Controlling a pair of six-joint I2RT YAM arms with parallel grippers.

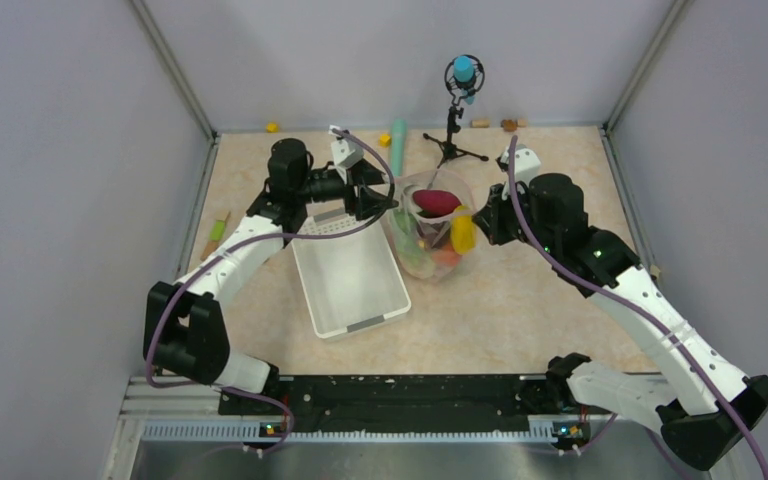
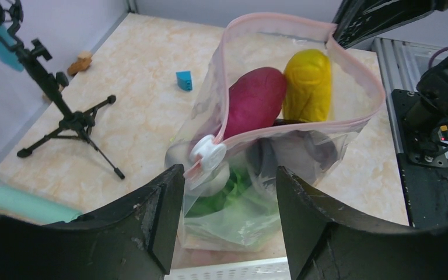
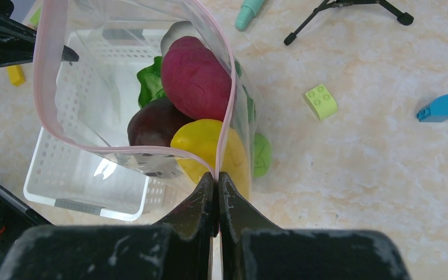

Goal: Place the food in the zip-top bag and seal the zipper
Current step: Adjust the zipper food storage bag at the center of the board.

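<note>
Nearest the lens in the overhead view runs a black metal rail (image 1: 400,395). Beyond it the zip-top bag (image 1: 400,240), a clear floppy pouch bulging with toy food, stands upright on the mottled beige table (image 1: 520,300). The left gripper (image 1: 385,200) is at the bag's left rim and the right gripper (image 1: 478,222) at its right rim, while a white perforated basket (image 1: 350,275) lies just beside the bag on the left arm's side. From the left wrist, two broad matte black fingers (image 2: 151,221) stand spread either side of the bag's near corner; whether they touch the film I cannot tell. At that corner a round white slider (image 2: 209,153) sits on the zipper (image 2: 303,125), a thin pink strip looping open around the mouth. Inside the bag a smooth maroon root (image 2: 256,99) leans against a glossy yellow piece (image 2: 308,81), with crinkled green leaves (image 2: 221,195) lower down. From the right wrist, scuffed black fingers (image 3: 192,204) are pressed together, pinching the bag's rim where the pink strip folds. A dark rounded piece (image 3: 151,125) lies under the root inside the bag. On the table, a studded lime block (image 3: 320,101) and a blue block (image 3: 437,108) lie apart from the bag, on the side away from the basket.
</note>
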